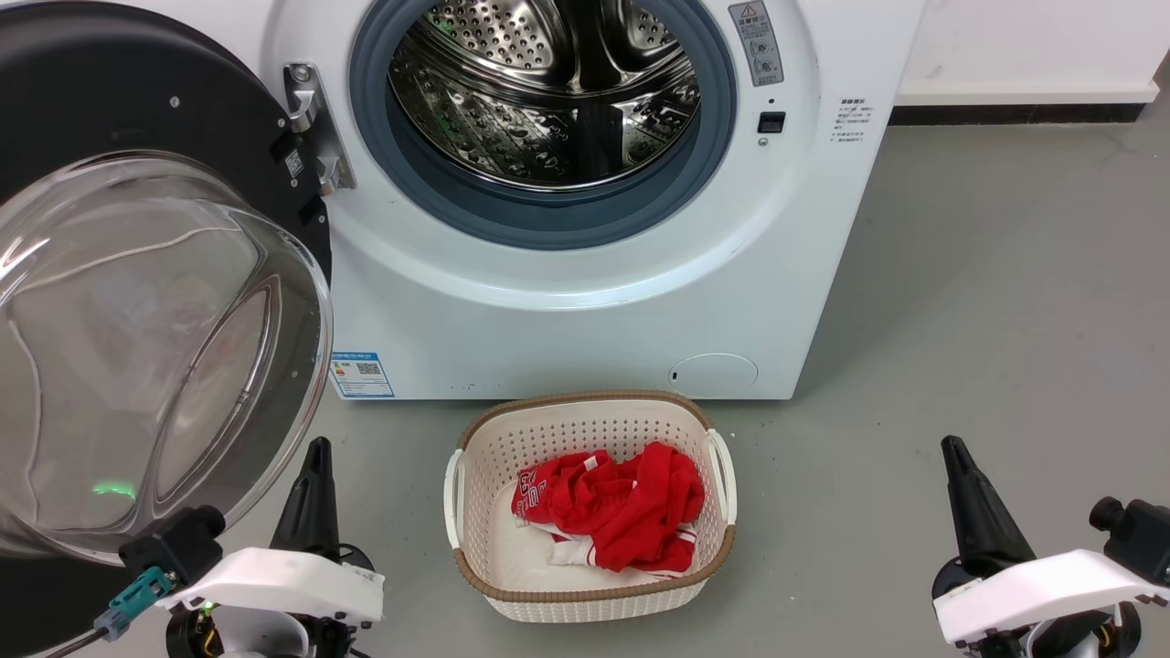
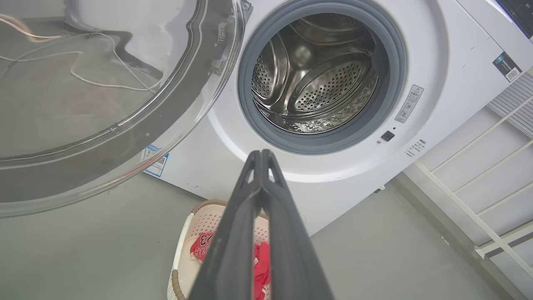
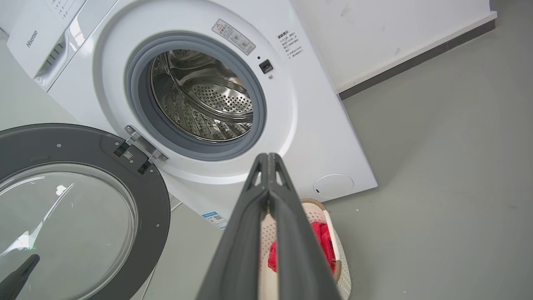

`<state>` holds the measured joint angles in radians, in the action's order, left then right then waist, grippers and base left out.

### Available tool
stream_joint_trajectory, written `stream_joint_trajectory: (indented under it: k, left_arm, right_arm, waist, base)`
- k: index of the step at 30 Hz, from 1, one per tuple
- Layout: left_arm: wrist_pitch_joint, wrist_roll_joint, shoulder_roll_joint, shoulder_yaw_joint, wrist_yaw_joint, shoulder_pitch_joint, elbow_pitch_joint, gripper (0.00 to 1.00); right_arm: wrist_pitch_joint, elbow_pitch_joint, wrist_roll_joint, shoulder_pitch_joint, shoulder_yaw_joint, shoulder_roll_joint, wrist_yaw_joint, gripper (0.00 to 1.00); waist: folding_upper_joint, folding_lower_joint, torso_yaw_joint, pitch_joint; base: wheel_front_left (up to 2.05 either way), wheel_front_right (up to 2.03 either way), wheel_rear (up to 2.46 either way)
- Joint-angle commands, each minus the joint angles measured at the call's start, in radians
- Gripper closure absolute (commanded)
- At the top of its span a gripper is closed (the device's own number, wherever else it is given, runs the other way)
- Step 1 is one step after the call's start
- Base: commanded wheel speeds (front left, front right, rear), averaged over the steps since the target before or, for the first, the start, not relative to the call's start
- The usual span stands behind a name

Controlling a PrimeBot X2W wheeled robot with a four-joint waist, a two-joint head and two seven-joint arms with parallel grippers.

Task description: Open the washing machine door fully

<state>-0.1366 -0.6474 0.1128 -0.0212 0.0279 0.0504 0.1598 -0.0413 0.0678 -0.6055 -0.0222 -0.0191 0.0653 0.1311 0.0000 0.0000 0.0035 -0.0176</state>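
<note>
The washing machine (image 1: 567, 311) is a white front-loader whose steel drum (image 1: 548, 82) lies exposed inside a grey-blue gasket. The washing machine door (image 1: 137, 110) is swung out to the left on its hinge (image 1: 311, 119), and its clear glass bowl (image 1: 137, 347) bulges toward me. Just below the bowl's edge my left gripper (image 1: 317, 457) is shut, holding nothing and apart from the door. Over the floor at the lower right my right gripper (image 1: 952, 452) is also shut and empty. Both wrist views show the open door (image 2: 104, 83) (image 3: 154, 216) and closed fingers (image 2: 261, 166) (image 3: 268, 171).
A cream laundry basket (image 1: 590, 599) holding red clothing (image 1: 622, 512) stands on the grey floor right in front of the machine, between the two grippers. A white wall with a dark baseboard (image 1: 1015, 114) runs behind on the right. A white rack (image 2: 479, 208) stands beside the machine.
</note>
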Motion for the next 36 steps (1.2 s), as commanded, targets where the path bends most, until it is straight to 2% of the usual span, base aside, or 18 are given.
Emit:
stream_joint_trajectory:
  k: [1,36]
  left_arm:
    - [0.008,-0.039,-0.001,0.01,0.009,0.031,-0.009,1.0]
    - [0.126,-0.483,-0.031,0.072,0.055,0.05,0.036,1.0]
  right_arm:
    - [0.006,-0.006,-0.046,0.033,-0.002,0.009,0.0,1.0]
    - [0.059,0.08,-0.528,0.081,-0.023,0.016,0.0,1.0]
  waist:
    - [0.0,0.0,0.0,0.0]
    - [0.0,0.0,-0.001,0.006]
  base:
    - [0.0,0.0,0.0]
    - [0.0,0.0,0.0]
